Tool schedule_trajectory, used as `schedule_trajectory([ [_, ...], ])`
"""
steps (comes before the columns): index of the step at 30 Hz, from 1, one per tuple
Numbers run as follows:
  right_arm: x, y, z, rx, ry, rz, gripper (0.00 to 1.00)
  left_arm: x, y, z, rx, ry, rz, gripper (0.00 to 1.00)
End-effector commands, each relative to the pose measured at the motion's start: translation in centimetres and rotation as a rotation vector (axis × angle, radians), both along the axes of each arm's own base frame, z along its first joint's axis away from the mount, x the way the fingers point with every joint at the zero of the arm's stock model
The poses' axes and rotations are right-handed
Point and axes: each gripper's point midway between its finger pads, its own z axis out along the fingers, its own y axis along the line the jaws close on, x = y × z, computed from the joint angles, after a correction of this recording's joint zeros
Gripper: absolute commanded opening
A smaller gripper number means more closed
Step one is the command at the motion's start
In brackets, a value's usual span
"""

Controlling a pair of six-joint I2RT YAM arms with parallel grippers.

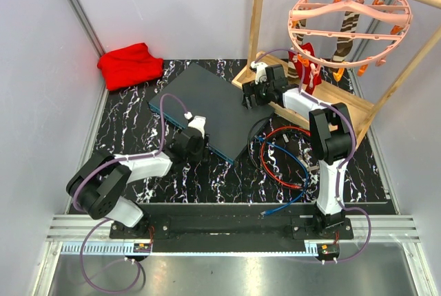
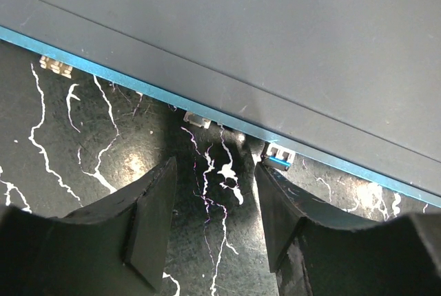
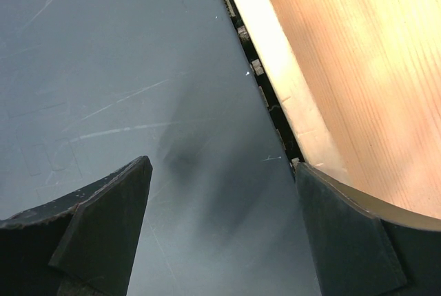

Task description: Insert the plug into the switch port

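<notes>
Left wrist view: left gripper (image 2: 215, 193) is found parted and empty at the large flat dark grey switch box (image 2: 275, 34); square, level insertion is advised.

Switch (image 1: 207, 103) matt grey, lightly scratched; table (image 1: 127, 134) glossy black marble; tray (image 3: 358, 69) bare wood.

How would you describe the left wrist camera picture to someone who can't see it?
The left pincer hangs open and empty over a black marbled table, pointing at the teal front edge of the dark grey switch, which crosses the picture slantwise. A small clear and blue piece, possibly a plug, sits at that edge just beyond one finger.
</notes>
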Motion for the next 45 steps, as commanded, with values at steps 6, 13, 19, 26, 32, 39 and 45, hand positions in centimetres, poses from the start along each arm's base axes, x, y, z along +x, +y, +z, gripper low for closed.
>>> schedule_trajectory([
  [6, -7.3, 3.6, -5.1, 0.144, 0.329, 0.114, 0.92, 5.5, -4.6, 8.0, -0.288, -0.238, 0.055, 0.53],
  [13, -8.4, 3.9, -5.8, 0.149, 0.363, 0.132, 0.92, 6.7, -5.6, 10.8, -0.348, -0.308, 0.050, 0.54],
  [19, -8.7, 4.1, -6.1, 0.150, 0.374, 0.136, 0.92, 7.2, -6.2, 11.8, -0.389, -0.334, 0.055, 0.55],
  [26, -8.0, 3.6, -5.7, 0.109, 0.335, 0.113, 0.92, 5.8, -5.3, 10.2, -0.353, -0.279, 0.050, 0.61],
  [32, -5.3, 2.6, -3.1, 0.055, 0.223, 0.052, 0.93, 2.1, -1.5, 8.5, -0.302, -0.231, 0.096, 0.72],
  [39, -4.1, 2.5, 0.5, 0.047, 0.121, 0.053, 0.93, -1.1, 3.8, 11.0, -0.246, -0.295, 0.185, 0.86],
  [45, -6.2, 2.6, 4.1, 0.054, 0.063, 0.060, 0.92, -2.8, 7.6, 16.4, -0.194, -0.425, 0.213, 0.92],
])
